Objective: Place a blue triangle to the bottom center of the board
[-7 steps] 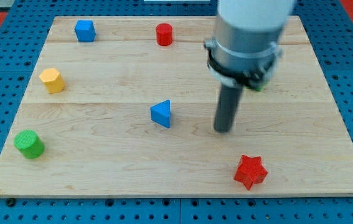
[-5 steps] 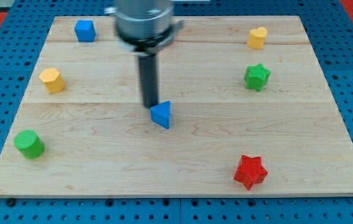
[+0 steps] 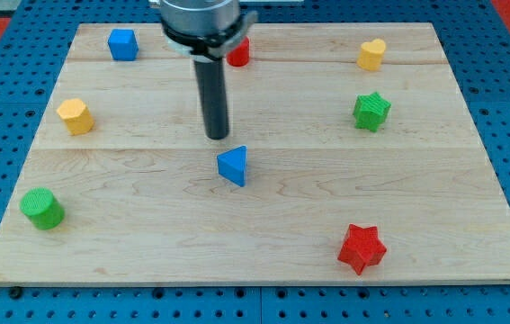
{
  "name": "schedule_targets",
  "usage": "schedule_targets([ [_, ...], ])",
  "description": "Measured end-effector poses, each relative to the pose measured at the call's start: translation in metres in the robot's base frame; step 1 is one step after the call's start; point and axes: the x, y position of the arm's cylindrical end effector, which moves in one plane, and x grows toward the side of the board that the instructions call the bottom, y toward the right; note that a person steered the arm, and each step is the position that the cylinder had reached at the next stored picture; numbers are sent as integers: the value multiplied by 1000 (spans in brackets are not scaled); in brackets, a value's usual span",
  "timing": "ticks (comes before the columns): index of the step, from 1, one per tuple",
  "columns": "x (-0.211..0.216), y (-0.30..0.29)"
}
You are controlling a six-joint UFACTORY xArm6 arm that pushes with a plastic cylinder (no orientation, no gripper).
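The blue triangle (image 3: 233,166) lies near the middle of the wooden board (image 3: 263,243), slightly left of centre. My tip (image 3: 217,137) stands just above it toward the view's top, a small gap away and a little to its left. The rod rises from there to the arm's grey body at the view's top.
A blue cube (image 3: 122,44) is at top left, and a red cylinder (image 3: 238,51) is partly hidden behind the arm. A yellow heart (image 3: 371,54) and a green star (image 3: 371,112) sit at right. A yellow hexagon (image 3: 75,116) and a green cylinder (image 3: 41,208) sit at left, a red star (image 3: 362,248) at bottom right.
My tip swept from the right of the blue triangle to its upper left, then drew back a little toward the view's top. The triangle has not moved.
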Motion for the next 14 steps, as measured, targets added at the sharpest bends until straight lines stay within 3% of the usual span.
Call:
schedule_targets([
  [2,53,41],
  [3,76,28],
  [5,24,8],
  [9,127,-48],
  [11,68,-46],
  [14,87,-8],
])
